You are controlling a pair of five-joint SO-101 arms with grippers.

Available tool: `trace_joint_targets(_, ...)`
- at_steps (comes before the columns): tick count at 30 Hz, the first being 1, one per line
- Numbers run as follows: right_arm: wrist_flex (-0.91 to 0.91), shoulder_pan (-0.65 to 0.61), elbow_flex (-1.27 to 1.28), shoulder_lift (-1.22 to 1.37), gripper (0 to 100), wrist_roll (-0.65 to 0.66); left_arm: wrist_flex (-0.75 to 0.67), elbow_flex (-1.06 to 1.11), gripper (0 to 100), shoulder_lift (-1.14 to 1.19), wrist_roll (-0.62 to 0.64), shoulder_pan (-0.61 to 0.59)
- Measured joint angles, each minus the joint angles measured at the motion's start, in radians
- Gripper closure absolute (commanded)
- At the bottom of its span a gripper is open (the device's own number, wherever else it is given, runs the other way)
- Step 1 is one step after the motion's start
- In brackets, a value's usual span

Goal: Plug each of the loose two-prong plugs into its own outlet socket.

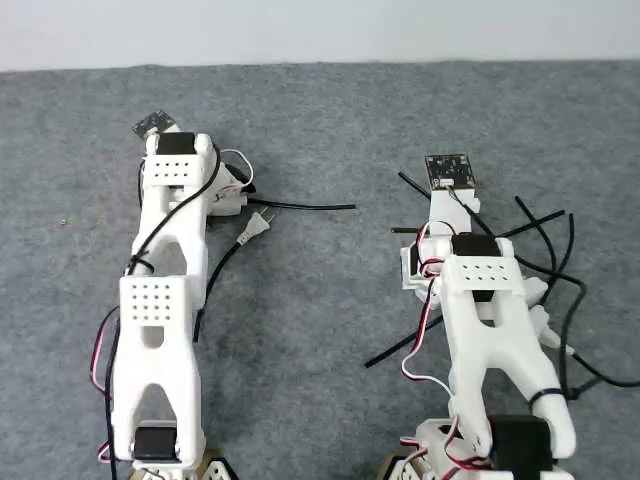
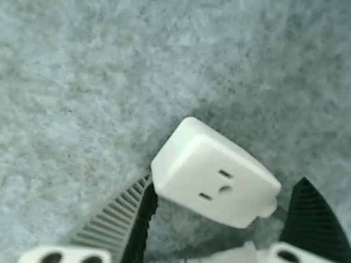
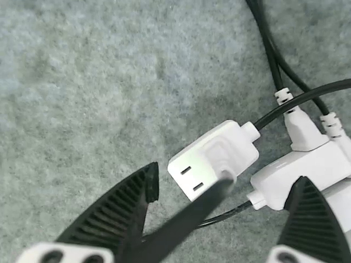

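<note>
1. White, smooth plastic makes up the outlet block, a rounded box whose face carries two narrow slots and a round hole. It lies tilted on the fuzzy grey carpet.
2. The left gripper straddles it with jaws apart. The ribbed finger is at one corner, and the other stands just off the far side.
3. In the high view a pale two-prong plug on a black cord lies on the carpet just beside the left arm's wrist.
4. A white connector with two slots and a black cord at its back lies between the spread jaws of the right gripper.
5. Next to it is a cluster of white plug bodies with ribbed collars, cut off at the edge.
6. A blurred black cord crosses the connector's front.
</note>
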Motion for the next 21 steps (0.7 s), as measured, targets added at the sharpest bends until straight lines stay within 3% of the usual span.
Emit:
trace_joint_targets(4, 0.0, -0.021, 0.0, 0.0, 64.5, 0.0, 0.072, -0.287, 71, 0.155, 0.017, 0.0)
trace_joint_targets(11, 0.0, -0.028, 0.0, 0.0, 64.5, 0.003, 0.074, -0.534, 99, 0.284, 0.017, -0.003)
trace_joint_targets(21, 0.0, -0.029, 0.0, 0.0, 64.5, 0.003, 0.074, -0.552, 99, 0.292, -0.103, 0.003)
